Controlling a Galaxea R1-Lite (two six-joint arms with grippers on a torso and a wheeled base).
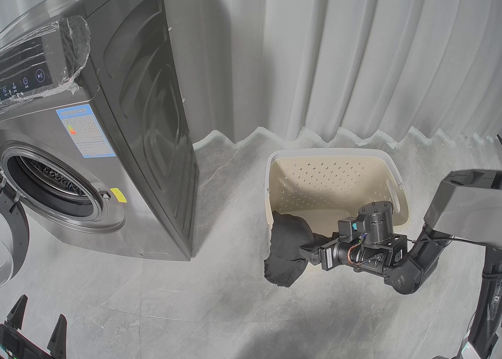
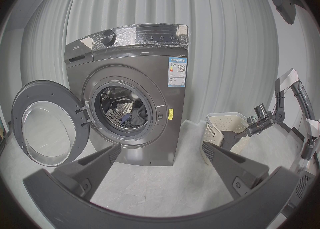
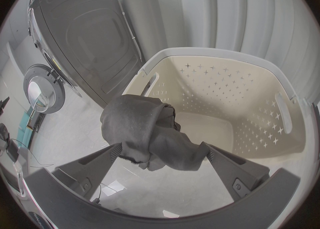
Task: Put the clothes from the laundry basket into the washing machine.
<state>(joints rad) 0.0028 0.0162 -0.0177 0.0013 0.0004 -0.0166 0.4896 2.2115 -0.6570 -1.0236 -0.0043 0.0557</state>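
Observation:
A dark grey garment (image 1: pixel 286 250) hangs over the left front corner of the cream laundry basket (image 1: pixel 334 152), partly inside and partly down its outer wall. My right gripper (image 1: pixel 308 253) is level with that corner, open. In the right wrist view the garment (image 3: pixel 143 126) lies between the spread fingers of the right gripper (image 3: pixel 161 149), touching both tips. The rest of the basket (image 3: pixel 216 52) looks bare inside. My left gripper (image 1: pixel 41 313) is open and well above the floor, facing the washing machine (image 2: pixel 133 72). Dark clothes (image 2: pixel 133 116) lie in its drum.
The machine's round door (image 2: pixel 50 123) is swung wide open to its left side. White curtains (image 1: pixel 340 35) hang behind the machine and the basket. Bare grey floor (image 1: pixel 209 292) lies between the machine and the basket.

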